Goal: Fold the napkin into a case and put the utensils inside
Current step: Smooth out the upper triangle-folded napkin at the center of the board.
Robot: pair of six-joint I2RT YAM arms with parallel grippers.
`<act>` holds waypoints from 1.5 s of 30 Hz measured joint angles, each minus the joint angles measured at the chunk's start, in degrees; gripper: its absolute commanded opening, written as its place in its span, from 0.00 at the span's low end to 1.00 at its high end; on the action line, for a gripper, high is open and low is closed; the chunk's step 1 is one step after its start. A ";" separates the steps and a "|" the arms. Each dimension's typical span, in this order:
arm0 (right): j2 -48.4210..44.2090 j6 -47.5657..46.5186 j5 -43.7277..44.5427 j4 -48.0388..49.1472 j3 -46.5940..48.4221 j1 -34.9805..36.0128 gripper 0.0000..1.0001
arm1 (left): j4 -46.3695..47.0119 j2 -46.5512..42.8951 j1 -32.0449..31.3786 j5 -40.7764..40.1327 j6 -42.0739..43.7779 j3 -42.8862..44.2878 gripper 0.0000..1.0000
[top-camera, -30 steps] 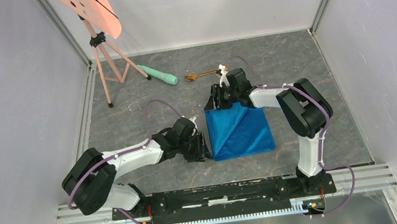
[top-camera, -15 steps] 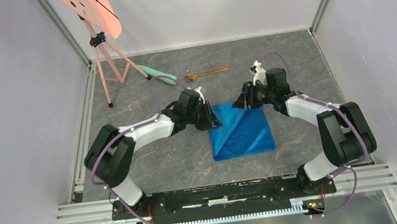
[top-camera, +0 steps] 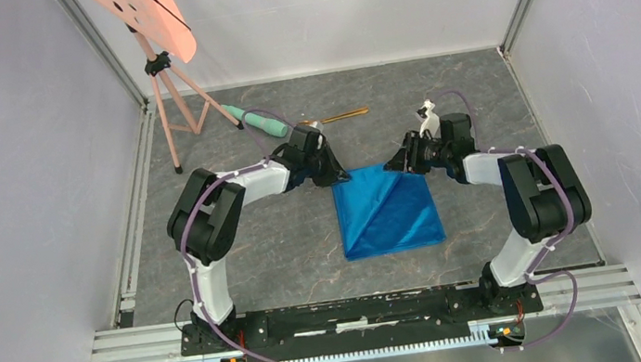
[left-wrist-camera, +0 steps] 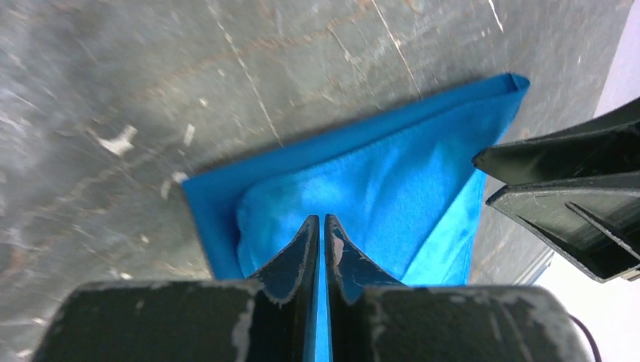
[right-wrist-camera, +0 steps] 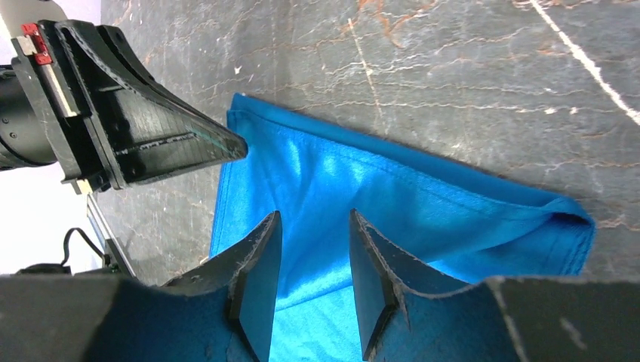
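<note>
Gray marbled worktop [top-camera: 241, 243] carries everything. Napkin [top-camera: 389, 214], folded flat with diagonal crease, lies mid-worktop between both arms. Left tool [left-wrist-camera: 318, 220] at napkin's far-left corner, fingers nearly together, thin slit between them; cannot tell whether cloth is pinched. Right tool [right-wrist-camera: 313, 219] over napkin's far edge, fingers apart, gripping nothing. Utensils [top-camera: 346, 115] lie on far side, apart from napkin, partly hidden behind left arm.

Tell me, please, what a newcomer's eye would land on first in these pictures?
The bright blue creased cloth napkin, folded at the centre of the grey stone-patterned table, stands out. The left end effector is closed on its far left corner, while the right end effector hovers open over its far edge. A slender copper-gold metal utensil lies beyond, untouched.
</note>
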 measured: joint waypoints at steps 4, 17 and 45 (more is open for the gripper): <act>2.43 0.20 0.04 0.42 1.20 -1.09 0.43 | 0.42 1.33 1.29 -0.44 0.50 0.66 0.11; 7.26 0.15 0.15 3.06 2.99 -4.90 0.44 | 0.42 2.56 2.40 -2.16 0.61 0.63 0.08; -8.74 -2.47 6.95 -3.48 4.24 -1.42 0.56 | 4.13 2.58 2.62 -2.03 0.57 -1.22 0.05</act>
